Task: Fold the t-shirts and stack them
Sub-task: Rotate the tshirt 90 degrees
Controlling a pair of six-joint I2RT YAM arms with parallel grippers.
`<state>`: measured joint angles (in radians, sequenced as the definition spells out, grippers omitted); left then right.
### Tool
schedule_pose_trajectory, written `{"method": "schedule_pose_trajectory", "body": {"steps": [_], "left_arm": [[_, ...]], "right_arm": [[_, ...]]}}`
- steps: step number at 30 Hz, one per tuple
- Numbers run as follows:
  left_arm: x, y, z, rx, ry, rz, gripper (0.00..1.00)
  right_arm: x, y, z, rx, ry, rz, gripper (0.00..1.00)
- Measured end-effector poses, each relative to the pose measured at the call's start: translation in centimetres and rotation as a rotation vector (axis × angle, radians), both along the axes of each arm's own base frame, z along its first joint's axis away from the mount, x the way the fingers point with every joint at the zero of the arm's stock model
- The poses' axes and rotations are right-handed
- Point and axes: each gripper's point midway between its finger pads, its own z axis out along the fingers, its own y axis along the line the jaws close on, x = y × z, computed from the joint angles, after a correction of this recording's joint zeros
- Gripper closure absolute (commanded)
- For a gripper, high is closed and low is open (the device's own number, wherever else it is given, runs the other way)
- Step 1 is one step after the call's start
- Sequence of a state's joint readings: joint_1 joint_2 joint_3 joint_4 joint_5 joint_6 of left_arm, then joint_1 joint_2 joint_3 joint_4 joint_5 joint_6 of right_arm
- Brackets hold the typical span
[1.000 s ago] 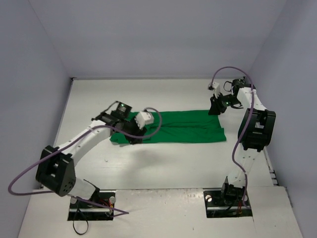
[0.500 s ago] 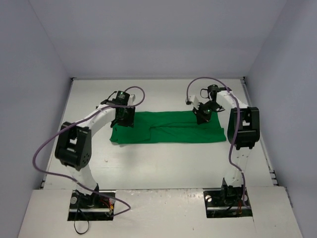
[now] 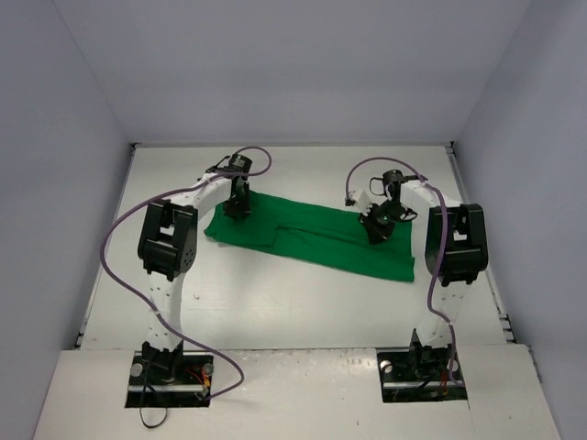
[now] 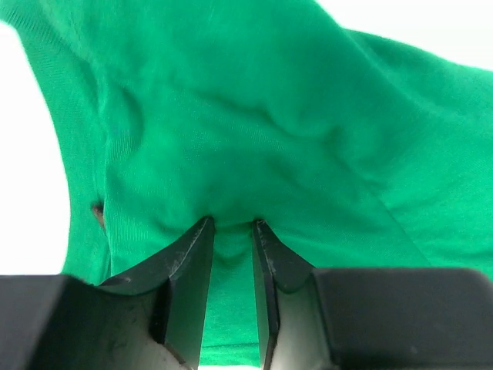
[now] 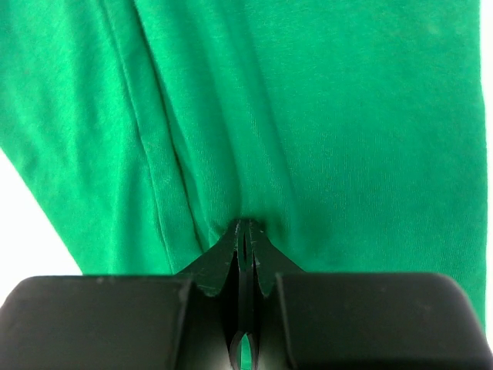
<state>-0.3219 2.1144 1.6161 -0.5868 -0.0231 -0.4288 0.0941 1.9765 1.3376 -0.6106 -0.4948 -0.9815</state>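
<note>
On my left, my left jaws are nipping a puckered fold at the left end of the green t-shirt [image 3: 312, 240], which is lying slantwise across the white surface [image 3: 275, 302], while my right jaws are pressing tight together on a pinch of its right half.

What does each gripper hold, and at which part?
Both hold the green t-shirt: the left gripper pinches a bunched fold near its far left corner, the right gripper a thin fold near its far right edge.
</note>
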Motion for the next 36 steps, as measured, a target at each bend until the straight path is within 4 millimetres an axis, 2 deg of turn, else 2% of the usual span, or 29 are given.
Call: {"method": "schedule_pose_trajectory", "body": {"steps": [5,8,11,12,14,16,18,21,23,26,29,31,32,33,35,36], "left_arm": [[5.6,-0.7,0.3,0.102,-0.097,-0.155,0.79],[8.2,-1.5,0.6,0.125,-0.132,-0.276,0.78],[10.1,-2.1,0.8,0.150,-0.169,-0.385,0.76],[10.4,-2.2,0.8,0.155,-0.174,-0.415,0.74],[10.6,-2.6,1.1,0.157,-0.182,-0.467,0.63],[10.7,-2.9,1.4,0.147,-0.188,-0.503,0.55],[10.7,-3.5,2.1,0.118,-0.207,-0.517,0.50],[9.5,-4.3,4.4,0.051,-0.248,-0.527,0.46],[8.0,-5.3,7.7,-0.015,-0.318,-0.514,0.45],[4.2,-7.8,14.1,-0.097,-0.443,-0.534,0.44],[0.2,-13.7,20.5,-0.172,-0.613,-0.611,0.44],[-3.3,-19.0,22.7,-0.240,-0.674,-0.695,0.44],[-5.0,-21.6,22.9,-0.274,-0.679,-0.734,0.45],[-6.6,-24.0,22.1,-0.300,-0.660,-0.772,0.45],[-9.7,-28.3,19.6,-0.338,-0.598,-0.840,0.45],[-10.6,-29.7,17.6,-0.341,-0.541,-0.850,0.46]], "right_arm": [[-2.7,2.2,0.2,0.094,0.127,-0.153,1.00],[-5.1,4.3,0.5,0.168,0.220,-0.209,1.00],[-7.5,7.1,2.2,0.254,0.290,-0.206,1.00],[-8.1,8.1,3.3,0.295,0.299,-0.195,0.98],[-8.5,10.1,5.7,0.381,0.293,-0.165,0.96],[-8.3,11.6,8.7,0.477,0.271,-0.143,0.96],[-7.1,12.2,12.0,0.560,0.228,-0.135,0.97],[-3.6,12.0,17.5,0.669,0.098,-0.129,1.00],[-1.3,10.2,21.2,0.719,-0.023,-0.149,1.00],[1.1,4.8,25.1,0.735,-0.197,-0.249,0.94],[2.4,-1.9,26.2,0.714,-0.305,-0.406,0.93],[3.0,-5.3,25.5,0.696,-0.318,-0.500,0.92],[3.2,-6.5,24.9,0.690,-0.312,-0.537,0.93],[3.4,-7.3,24.2,0.688,-0.300,-0.562,0.93],[3.6,-8.5,22.9,0.684,-0.272,-0.605,0.93],[3.7,-9.1,22.1,0.684,-0.252,-0.630,0.93]]}}
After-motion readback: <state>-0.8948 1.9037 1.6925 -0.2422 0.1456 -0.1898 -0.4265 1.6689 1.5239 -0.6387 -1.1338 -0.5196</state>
